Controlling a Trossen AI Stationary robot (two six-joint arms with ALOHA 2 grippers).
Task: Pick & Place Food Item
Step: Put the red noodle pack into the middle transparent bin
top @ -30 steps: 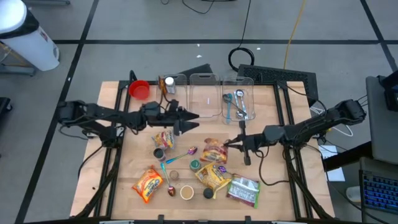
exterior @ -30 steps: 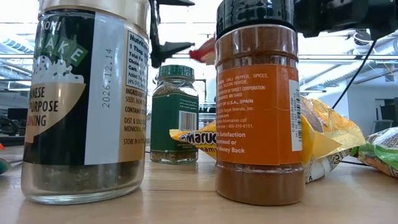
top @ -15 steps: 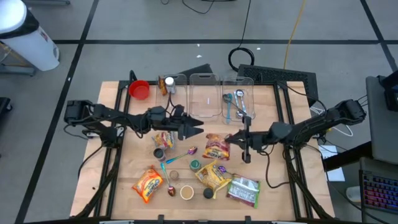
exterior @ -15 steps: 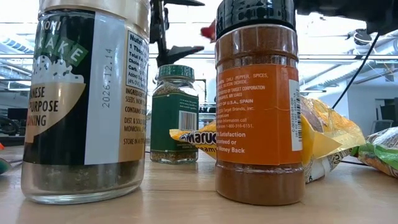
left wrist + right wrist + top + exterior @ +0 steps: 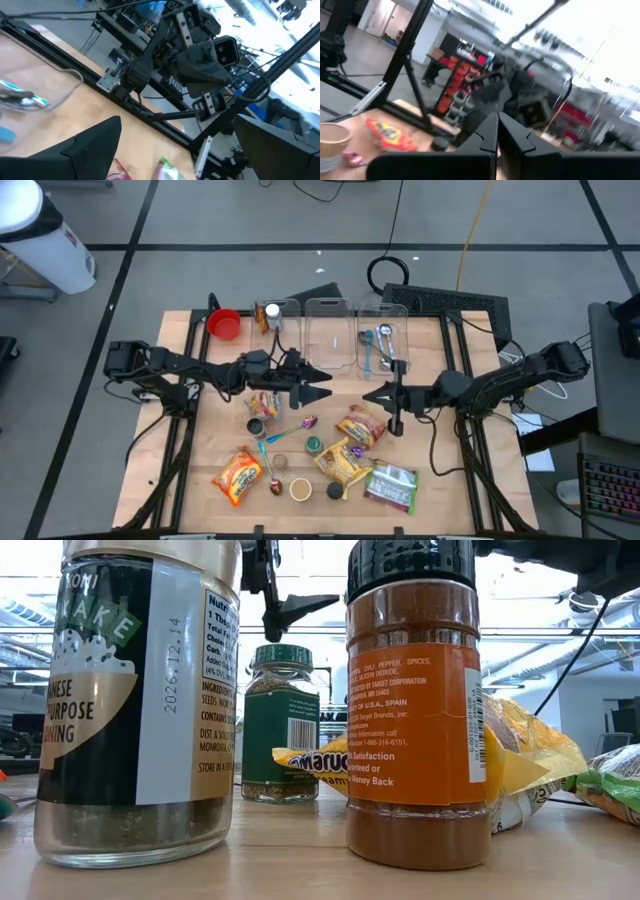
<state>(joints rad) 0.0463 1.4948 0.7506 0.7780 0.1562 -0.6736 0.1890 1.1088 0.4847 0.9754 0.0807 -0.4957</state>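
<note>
Nearest the front of the wooden counter (image 5: 200,480) lie the snack packets. The crinkled orange-red snack bag (image 5: 360,427) lies just below the right gripper (image 5: 368,396), its fingers closed and empty. The left gripper (image 5: 322,385), fingers spread wide, hovers farther away.

I see a red bowl (image 5: 224,324) and clear bins (image 5: 331,330) at the counter's (image 5: 440,480) far edge.
</note>
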